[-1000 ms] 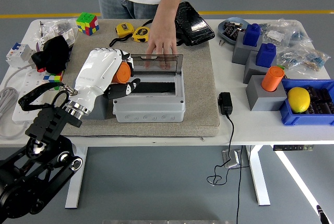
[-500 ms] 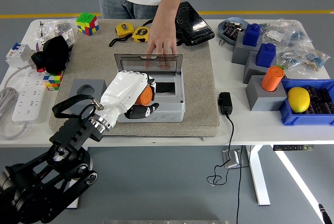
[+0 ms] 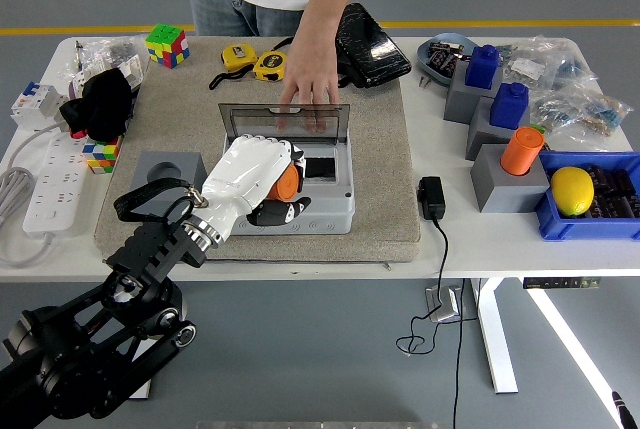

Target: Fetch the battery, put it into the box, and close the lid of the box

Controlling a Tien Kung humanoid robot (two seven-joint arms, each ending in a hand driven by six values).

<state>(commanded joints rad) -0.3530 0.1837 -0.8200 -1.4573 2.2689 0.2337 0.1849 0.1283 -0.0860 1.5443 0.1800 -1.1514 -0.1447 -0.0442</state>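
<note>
Left hand [image 3: 258, 177], white-shelled on a black arm entering from the lower left, is closed around the orange battery [image 3: 285, 183]. Battery shows only at the hand's right side, between the curled fingers [image 3: 268, 153] and the dark thumb below it. Hand and battery are positioned over the left part of the grey box [image 3: 330, 211], above its open compartment; whether the battery touches the box interior cannot be told. Box lid [image 3: 287, 118] is transparent and stands raised at the box's far edge. A person's hand [image 3: 310, 99] at the far side is behind that lid, fingers seen through it. Box sits on a beige mat [image 3: 380, 164] laid on the white surface [image 3: 470, 239]. A grey holder block [image 3: 160, 171] with a round recess lies just left of the robot hand, on the same mat. Right hand is out of view.

Further out: a black adapter [image 3: 432, 196] with its cable lies to the right of the mat. Two yellow tape measures [image 3: 253, 60] and a black case [image 3: 368, 44] lie beyond the box. A second orange battery [image 3: 522, 149] stands upright in a grey block at right, near a yellow lemon [image 3: 572, 190] in a blue bin.
</note>
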